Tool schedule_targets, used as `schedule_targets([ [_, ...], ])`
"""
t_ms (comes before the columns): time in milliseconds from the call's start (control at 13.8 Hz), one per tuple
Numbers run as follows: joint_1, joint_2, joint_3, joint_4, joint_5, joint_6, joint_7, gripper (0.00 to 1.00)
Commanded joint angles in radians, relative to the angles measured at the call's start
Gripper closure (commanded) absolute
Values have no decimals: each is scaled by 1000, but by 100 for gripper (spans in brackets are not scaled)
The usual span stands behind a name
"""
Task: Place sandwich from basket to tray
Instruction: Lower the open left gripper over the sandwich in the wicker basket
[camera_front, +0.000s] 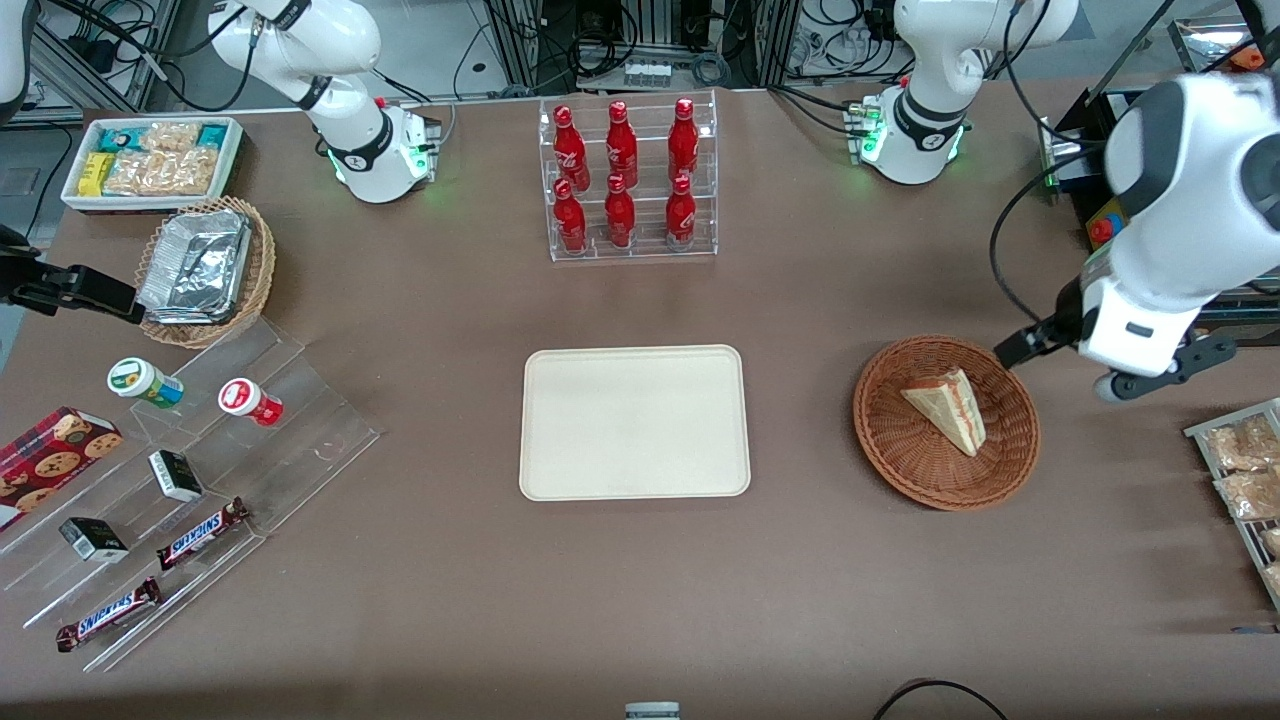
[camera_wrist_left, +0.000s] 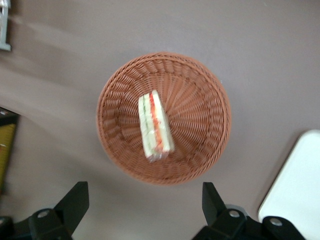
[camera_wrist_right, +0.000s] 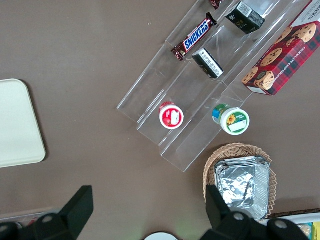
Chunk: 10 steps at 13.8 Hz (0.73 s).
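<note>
While pincer gapes, striped sandwich wedge

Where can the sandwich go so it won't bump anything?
The whole tray is bare, with open table between it and the basket holding the sandwich. The open claw hangs above the basket. It is open in front of the bottle rack.

Brown table: tray at centre; basket beside tray; gripper above table, fingers apart, near basket; bottle rack farther from camera than tray.
</note>
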Motion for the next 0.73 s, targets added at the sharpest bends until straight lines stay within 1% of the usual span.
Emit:
schedule_targets([
  [0,-1,22,-5,-90,17,143,-158,0],
  [145,-1,82,-5,-96,18,187,-261,0],
  [218,-1,105,-5,-98,18,200,-283,0],
  [655,-1,157,-7,-167,20,286,-287,0],
])
